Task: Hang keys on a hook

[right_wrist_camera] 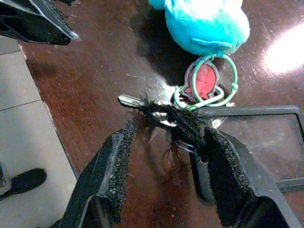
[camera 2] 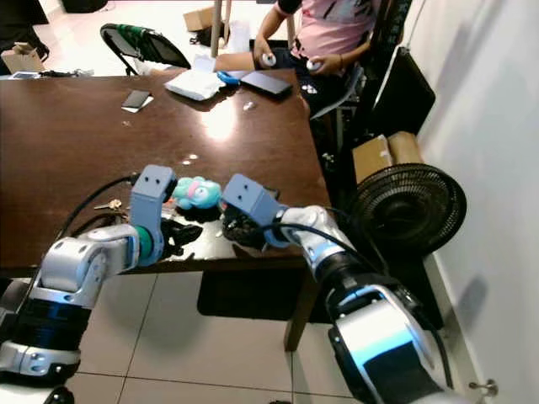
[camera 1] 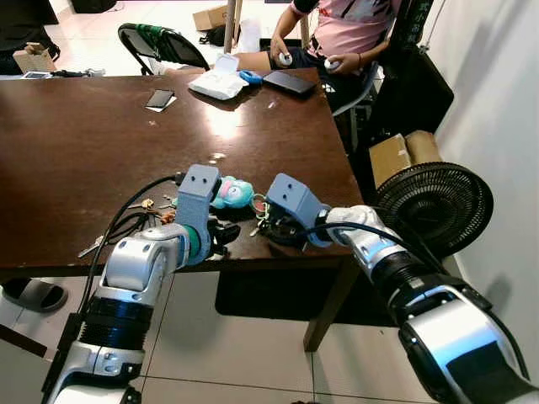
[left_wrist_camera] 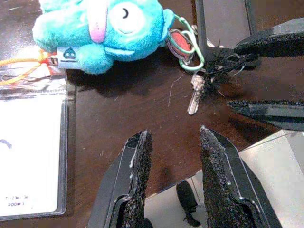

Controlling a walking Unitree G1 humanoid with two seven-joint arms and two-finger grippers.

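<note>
While a seated person (camera 1: 341,34) occupies the chair at the far end, the dark brown bench (camera 1: 76,143) fills a room with pale floor tiles, a black fan (camera 1: 438,206) by the white wall at its 3 o'clock side. Phones and a white pouch lie near the far edge. At the near edge, the keys (right_wrist_camera: 164,111) lie flat beside a blue plush toy (camera 1: 233,192), joined by a green clip (right_wrist_camera: 206,90); in the left wrist view the one plain key's long axis runs toward the bench edge. Right claw (right_wrist_camera: 166,156) is spread, straddling the bunch, one finger touching it. Left claw (left_wrist_camera: 173,156) hangs released at 9 o'clock of the keys, near a clear badge holder (left_wrist_camera: 31,147)
</note>
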